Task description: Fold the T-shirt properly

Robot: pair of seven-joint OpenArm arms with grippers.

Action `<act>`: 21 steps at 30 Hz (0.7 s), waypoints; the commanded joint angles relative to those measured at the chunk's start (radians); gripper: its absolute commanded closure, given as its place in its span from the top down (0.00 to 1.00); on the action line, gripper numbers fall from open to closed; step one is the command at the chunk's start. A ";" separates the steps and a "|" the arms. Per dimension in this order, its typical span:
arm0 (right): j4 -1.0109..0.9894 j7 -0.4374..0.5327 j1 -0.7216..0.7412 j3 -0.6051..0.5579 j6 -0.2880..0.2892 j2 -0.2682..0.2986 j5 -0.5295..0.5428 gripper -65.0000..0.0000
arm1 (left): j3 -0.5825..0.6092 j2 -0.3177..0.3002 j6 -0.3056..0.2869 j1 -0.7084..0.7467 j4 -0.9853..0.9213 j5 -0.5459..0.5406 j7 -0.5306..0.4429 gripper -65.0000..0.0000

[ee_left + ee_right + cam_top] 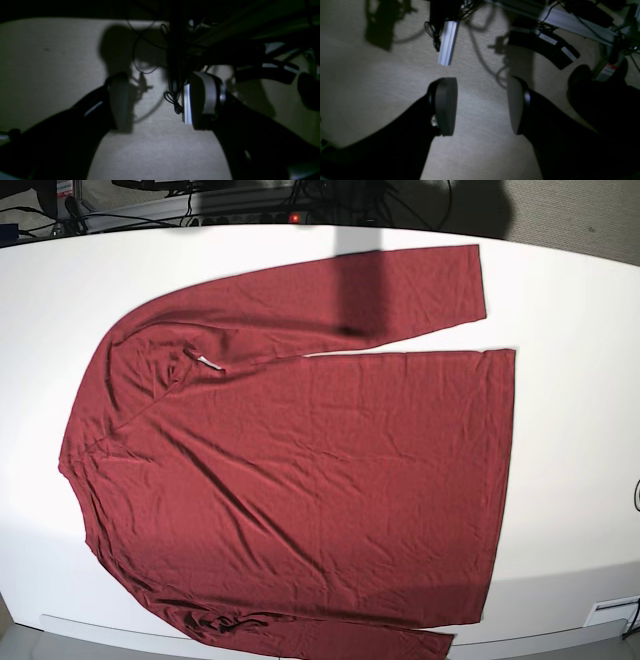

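Observation:
The T-shirt is dark red and long-sleeved. It lies spread flat on the white table in the base view, neck and white label to the left, hem to the right. One sleeve runs along the far side and the other along the near edge. Neither arm appears in the base view. My left gripper is open over beige carpet, with nothing between its fingers. My right gripper is also open and empty over the same carpet. The shirt is absent from both wrist views.
Cables and a power strip lie beyond the table's far edge. An aluminium profile with black cables hangs over the carpet, and it also shows as a profile in the left wrist view. Dark frame parts stand at the right.

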 commanded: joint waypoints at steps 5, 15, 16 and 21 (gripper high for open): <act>0.132 0.010 -0.119 0.099 0.033 0.006 0.009 0.50 | -0.001 -0.003 0.033 0.095 0.104 -0.002 -0.018 0.56; 0.167 0.013 -0.132 0.144 0.033 0.005 0.009 0.50 | -0.001 0.000 0.032 0.148 0.233 -0.002 -0.018 0.56; 0.175 0.012 -0.132 0.144 0.033 0.005 0.009 0.50 | -0.001 0.000 0.032 0.150 0.238 -0.002 -0.018 0.56; 0.257 -0.022 -0.132 0.144 0.103 0.005 0.009 0.50 | -0.001 -0.001 0.034 0.166 0.258 0.000 -0.018 0.56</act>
